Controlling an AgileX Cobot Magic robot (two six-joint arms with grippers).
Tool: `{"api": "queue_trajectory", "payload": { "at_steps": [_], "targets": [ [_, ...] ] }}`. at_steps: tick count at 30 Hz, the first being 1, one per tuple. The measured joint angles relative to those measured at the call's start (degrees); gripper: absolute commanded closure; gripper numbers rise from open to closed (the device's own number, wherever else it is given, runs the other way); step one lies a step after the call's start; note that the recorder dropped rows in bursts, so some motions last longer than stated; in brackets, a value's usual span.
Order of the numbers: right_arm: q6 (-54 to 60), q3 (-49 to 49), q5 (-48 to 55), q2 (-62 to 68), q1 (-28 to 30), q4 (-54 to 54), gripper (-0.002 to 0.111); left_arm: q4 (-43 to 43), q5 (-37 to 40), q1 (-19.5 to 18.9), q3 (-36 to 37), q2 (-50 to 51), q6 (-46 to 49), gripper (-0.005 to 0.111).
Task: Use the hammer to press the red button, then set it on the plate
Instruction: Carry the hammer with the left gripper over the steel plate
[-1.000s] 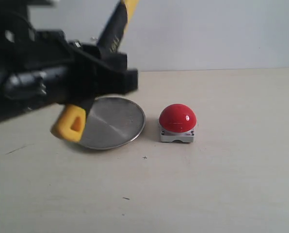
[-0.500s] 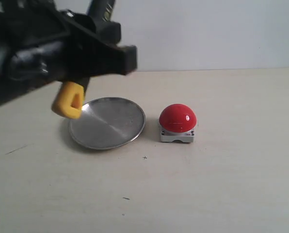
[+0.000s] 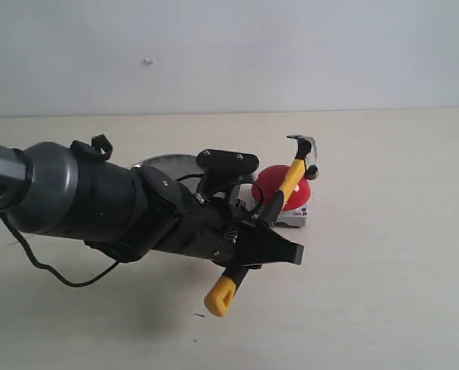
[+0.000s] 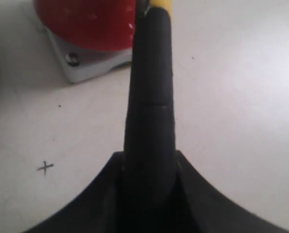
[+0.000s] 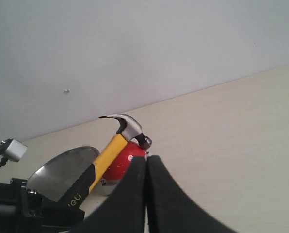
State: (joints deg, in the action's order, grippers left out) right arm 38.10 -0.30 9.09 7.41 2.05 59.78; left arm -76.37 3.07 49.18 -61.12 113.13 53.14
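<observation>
My left gripper [image 3: 260, 245] is shut on the hammer [image 3: 289, 182] at the black part of its handle. The yellow looped end [image 3: 220, 295] sticks out below the gripper. The dark steel head [image 3: 303, 146] is above and to the right of the red button [image 3: 274, 185], its face close to the dome. In the left wrist view the black handle [image 4: 150, 92] runs out from the left gripper [image 4: 149, 167] to the red button [image 4: 84, 22]. The plate [image 3: 162, 163] lies behind the left arm, mostly hidden. In the right wrist view the right gripper [image 5: 146, 162] is shut and empty, with the hammer [image 5: 109, 154], red button [image 5: 119, 167] and plate [image 5: 62, 172] beyond it.
The button's grey-white square base [image 4: 88, 60] rests on the pale table [image 3: 383, 254]. A small pencil cross [image 4: 45, 168] marks the tabletop near the base. A black cable [image 3: 45, 266] hangs under the left arm. A plain wall [image 3: 291, 54] closes the back.
The left arm has swung down from the upper left to the middle with the hammer. The head, earlier out of frame above, is now close to the red dome, and the arm covers most of the plate.
</observation>
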Motion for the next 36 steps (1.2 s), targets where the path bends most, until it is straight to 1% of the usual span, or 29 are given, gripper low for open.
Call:
{"api": "queue_trajectory", "payload": {
  "at_steps": [4,8,13,15,18,22,26,30,33,36],
  "targets": [
    [0.00,0.00,0.00,0.00,0.00,0.00,0.108,-0.20,0.51,0.96,0.32,-2.82,-0.07,0.107],
    [0.00,0.00,0.00,0.00,0.00,0.00,0.108,-0.90,-3.94,2.42,0.70,-9.08,1.49,0.107],
    [0.00,0.00,0.00,0.00,0.00,0.00,0.108,-1.01,-9.17,3.34,1.22,-19.72,4.03,0.107],
    [0.00,0.00,0.00,0.00,0.00,0.00,0.108,-1.01,-10.86,3.43,2.61,-22.97,4.55,0.107],
    [0.00,0.00,0.11,0.00,0.00,0.00,0.108,-1.26,-13.66,3.43,6.91,-27.47,4.67,0.107],
    [0.00,0.00,0.11,0.00,0.00,0.00,0.108,-1.95,-16.83,3.06,12.57,-31.04,4.67,0.107],
    [0.00,0.00,0.11,0.00,0.00,0.00,0.108,-2.32,-18.86,0.06,16.27,-31.32,2.91,0.107],
    [0.00,0.00,0.11,0.00,0.00,0.00,0.108,-1.32,-19.53,-5.73,16.48,-28.55,1.72,0.107],
    [0.00,0.00,0.11,0.00,0.00,0.00,0.108,1.51,-16.47,-10.07,15.18,-25.04,0.04,0.107],
    [0.00,0.00,0.11,0.00,0.00,0.00,0.108,5.33,-12.54,-13.06,13.52,-21.30,-2.72,0.107]
  ]
}}
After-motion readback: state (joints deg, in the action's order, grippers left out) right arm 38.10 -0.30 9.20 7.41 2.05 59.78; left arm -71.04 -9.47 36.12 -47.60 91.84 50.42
